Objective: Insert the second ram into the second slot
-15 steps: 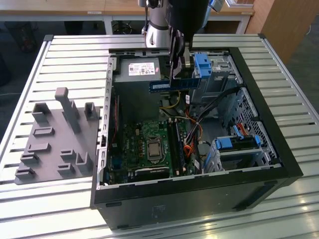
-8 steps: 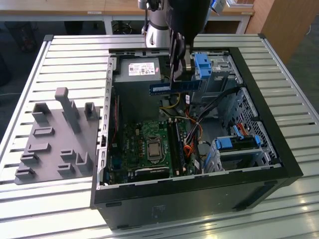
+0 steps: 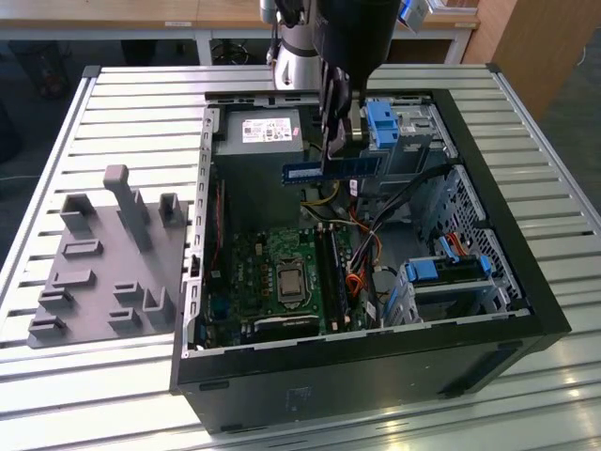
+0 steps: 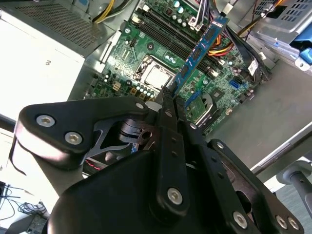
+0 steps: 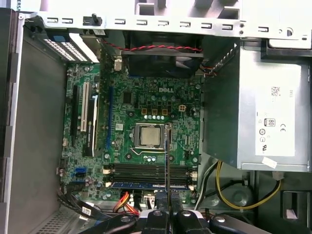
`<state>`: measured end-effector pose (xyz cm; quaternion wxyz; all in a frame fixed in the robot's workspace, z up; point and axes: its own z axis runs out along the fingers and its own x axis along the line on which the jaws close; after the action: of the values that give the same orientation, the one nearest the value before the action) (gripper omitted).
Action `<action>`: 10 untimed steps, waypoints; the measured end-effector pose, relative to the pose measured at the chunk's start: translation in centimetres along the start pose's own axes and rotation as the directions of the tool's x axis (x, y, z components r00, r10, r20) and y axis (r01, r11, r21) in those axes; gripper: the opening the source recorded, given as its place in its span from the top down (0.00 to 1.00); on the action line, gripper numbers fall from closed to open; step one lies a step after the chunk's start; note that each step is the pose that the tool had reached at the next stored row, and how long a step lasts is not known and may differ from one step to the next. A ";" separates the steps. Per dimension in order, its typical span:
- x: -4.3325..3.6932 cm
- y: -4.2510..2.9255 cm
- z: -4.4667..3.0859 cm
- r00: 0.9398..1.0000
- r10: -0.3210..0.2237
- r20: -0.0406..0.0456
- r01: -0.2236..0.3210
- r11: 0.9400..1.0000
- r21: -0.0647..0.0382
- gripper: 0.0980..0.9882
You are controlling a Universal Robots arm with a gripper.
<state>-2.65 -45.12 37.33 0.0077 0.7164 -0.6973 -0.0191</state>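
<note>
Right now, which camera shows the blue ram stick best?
The exterior view: the ram stick shows side-on, nearly full length, above the open case. In the second wrist view the ram stick slants away, foreshortened; in the first wrist view the ram stick is edge-on, a thin line.

a slatted metal table (image 3: 113, 103) of pale grey spreads across most of the exterior view, its ribs running side to side and catching the brightest light along the near edge. behind it stands a bench with a light wooden top (image 3: 122, 11) on a white frame (image 3: 202, 47). a brown wooden panel (image 3: 535, 47) rises at the exterior view's right. the floor (image 3: 577, 132) beside the table is dark grey.
</note>
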 end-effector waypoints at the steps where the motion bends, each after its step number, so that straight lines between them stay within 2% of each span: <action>1: 0.03 0.00 0.00 1.000 0.000 0.000 0.000 1.000 0.000 0.96; 10: 0.04 -0.01 0.00 0.999 0.036 0.001 -0.036 0.999 0.001 0.96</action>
<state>-2.64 -45.16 37.33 0.0074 0.7038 -0.7101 -0.0192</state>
